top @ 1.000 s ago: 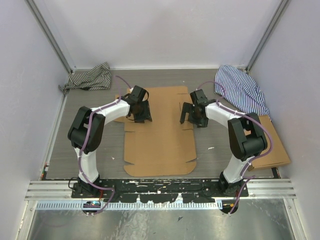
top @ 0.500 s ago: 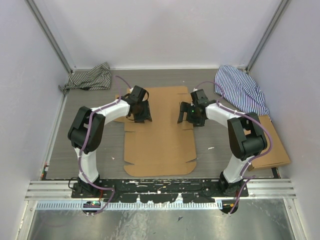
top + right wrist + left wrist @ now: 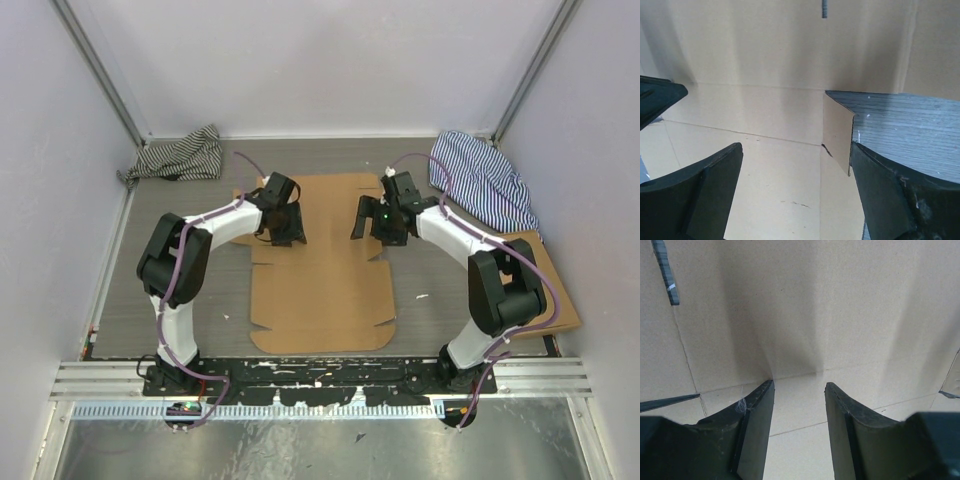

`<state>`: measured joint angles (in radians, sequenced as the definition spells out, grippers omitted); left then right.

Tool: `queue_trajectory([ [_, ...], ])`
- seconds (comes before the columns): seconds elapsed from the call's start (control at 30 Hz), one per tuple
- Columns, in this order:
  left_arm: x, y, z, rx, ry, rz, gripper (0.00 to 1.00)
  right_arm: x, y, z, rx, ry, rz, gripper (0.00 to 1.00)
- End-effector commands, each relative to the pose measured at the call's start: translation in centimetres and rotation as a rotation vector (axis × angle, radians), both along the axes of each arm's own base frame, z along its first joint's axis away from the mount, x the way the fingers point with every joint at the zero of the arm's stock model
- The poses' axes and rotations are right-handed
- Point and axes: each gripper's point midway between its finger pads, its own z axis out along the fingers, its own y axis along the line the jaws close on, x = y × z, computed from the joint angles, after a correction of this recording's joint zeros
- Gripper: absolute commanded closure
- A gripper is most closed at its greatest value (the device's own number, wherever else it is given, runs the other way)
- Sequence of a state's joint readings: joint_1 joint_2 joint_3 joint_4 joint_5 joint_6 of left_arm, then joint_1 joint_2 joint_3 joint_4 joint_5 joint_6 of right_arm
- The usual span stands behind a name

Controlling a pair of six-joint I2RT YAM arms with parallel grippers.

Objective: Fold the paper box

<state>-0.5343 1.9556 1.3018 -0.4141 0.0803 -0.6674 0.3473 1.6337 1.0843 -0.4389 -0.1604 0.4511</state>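
Presently, left gripper (image 3: 799, 385): fingers (image 3: 757, 410) stand apart with nothing between them, tips low over a scored crease of the paper box (image 3: 320, 270), apparently touching or just above the cardboard; cannot tell which. Right gripper (image 3: 796, 147): fingers (image 3: 720, 170) spread wide, not clamped on anything. A small side flap (image 3: 836, 127) stands up between them, much nearer the right finger, and whether that finger touches it is unclear. Beyond the flap, past the box's right edge, bare grey table (image 3: 910, 125) shows. From overhead, the box is a die-cut sheet lying almost wholly flat on the table between the two arms, long axis running away from the bases. Both grippers work the far half of it, the left at the box's left edge, the right at its right edge, facing each other across the panel. A second brown cardboard piece (image 3: 550, 300) lies well to the right of the box, untouched. Judgement: task is at an early step, raising the side flaps along their creases; no wall is yet formed apart from that one small flap on the right. Next move probably calls for the right fingers to close on, or push against, the raised flap and swing it inward along its score line, while the left holds the panel down or lifts the matching flap on the box's left edge. Care needed so the sheet does not slide.
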Motion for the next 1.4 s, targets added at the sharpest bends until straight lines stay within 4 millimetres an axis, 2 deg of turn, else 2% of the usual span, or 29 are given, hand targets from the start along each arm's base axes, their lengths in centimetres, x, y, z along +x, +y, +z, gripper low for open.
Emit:
queue_trajectory([
  [0.0, -4.3, 1.0, -4.9, 0.075, 0.179, -0.021, 0.47, 0.8, 1.7, 2.7, 0.06, -0.065, 0.033, 0.07],
  [0.37, -4.7, 1.0, -5.0, 0.074, 0.184, -0.023, 0.48, 0.5, 6.0, 0.8, 0.048, -0.037, 0.119, 0.08],
  [0.67, -5.2, 1.6, -4.9, 0.091, 0.186, -0.022, 0.48, -0.4, 5.4, -6.2, -0.062, 0.137, 0.078, 0.11],
  [0.8, -5.1, 2.4, -3.6, 0.116, 0.154, -0.012, 0.47, -0.9, 5.1, -7.0, -0.064, 0.149, 0.069, 0.11],
  [1.0, -4.6, 5.6, 0.5, 0.116, 0.075, 0.067, 0.46, -1.0, 5.0, -7.1, -0.068, 0.152, 0.071, 0.11],
  [1.13, -5.3, 9.1, 2.3, 0.091, 0.038, 0.176, 0.45, -1.1, 5.0, -7.1, -0.071, 0.152, 0.07, 0.11],
  [1.23, -6.6, 11.0, 2.6, 0.083, 0.034, 0.235, 0.44, -1.0, 5.0, -7.0, -0.068, 0.154, 0.067, 0.11],
  [1.37, -7.9, 12.4, 2.3, 0.108, 0.015, 0.265, 0.43, -1.0, 5.1, -6.7, -0.063, 0.147, 0.069, 0.11],
])
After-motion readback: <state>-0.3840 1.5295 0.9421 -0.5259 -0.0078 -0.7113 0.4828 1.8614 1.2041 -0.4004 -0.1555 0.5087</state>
